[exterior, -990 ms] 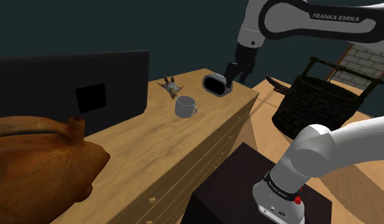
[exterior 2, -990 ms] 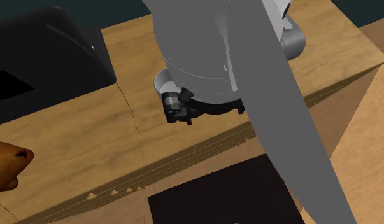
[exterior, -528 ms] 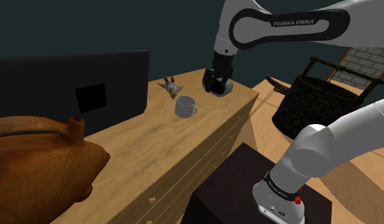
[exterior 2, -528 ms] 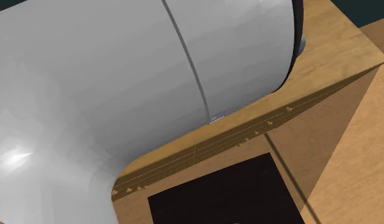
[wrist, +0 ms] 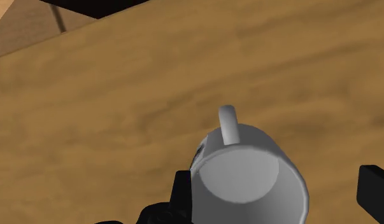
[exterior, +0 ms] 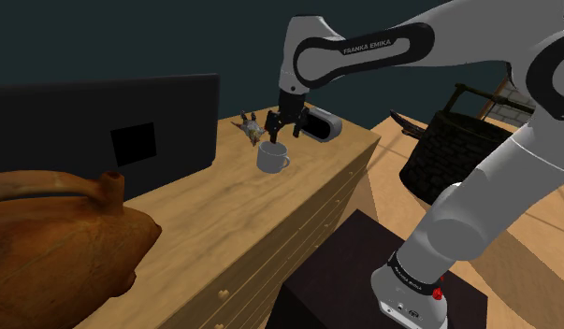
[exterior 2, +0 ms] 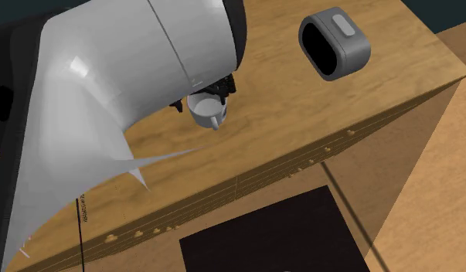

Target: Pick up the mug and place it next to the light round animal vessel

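One step in hand: getting hold of mug [exterior: 272, 157]. It stands upright on wooden worktop [exterior: 205, 224], handle sticking out, clear of tool. Right above mug hangs tool [exterior: 273, 134], fingers [wrist: 183, 197] wide apart, nothing gripped. Mug sits between fingers; one finger close by mug wall, other well apart. Next move, my guess: go down a bit, squeeze mug wall, lift. Farther from mug, on same worktop, lies orange-brown round vessel [exterior: 319, 123]; spot beside it looks like drop place.

White arm [exterior: 490, 204], dark joint bands [exterior: 551, 70], pale FRANKA EMIKA lettering [exterior: 368, 45], black jaws, red button [exterior: 437, 293] at base
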Tool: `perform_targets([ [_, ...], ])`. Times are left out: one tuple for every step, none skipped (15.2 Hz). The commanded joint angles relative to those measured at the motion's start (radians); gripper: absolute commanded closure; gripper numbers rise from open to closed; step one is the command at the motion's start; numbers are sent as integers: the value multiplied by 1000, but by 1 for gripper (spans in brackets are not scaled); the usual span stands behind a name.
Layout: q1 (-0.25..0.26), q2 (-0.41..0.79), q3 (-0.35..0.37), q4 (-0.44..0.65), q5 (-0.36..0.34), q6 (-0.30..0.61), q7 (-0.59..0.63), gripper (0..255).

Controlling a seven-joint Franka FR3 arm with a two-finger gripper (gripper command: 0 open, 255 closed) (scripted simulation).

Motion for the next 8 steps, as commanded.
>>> perform_targets([
  [6,76,12,48,-4,23,28,0],
  [9,114,16,74,-7,34,38,0],
  [11,152,19,101,-11,44,49,0],
  [14,191,22,129,-15,53,59,0],
  [17,227,24,156,-19,61,68,0],
  [17,232,23,148,-21,73,69,0],
  [17,236,23,140,-22,86,70,0],
  [17,241,22,132,-24,99,71,0],
])
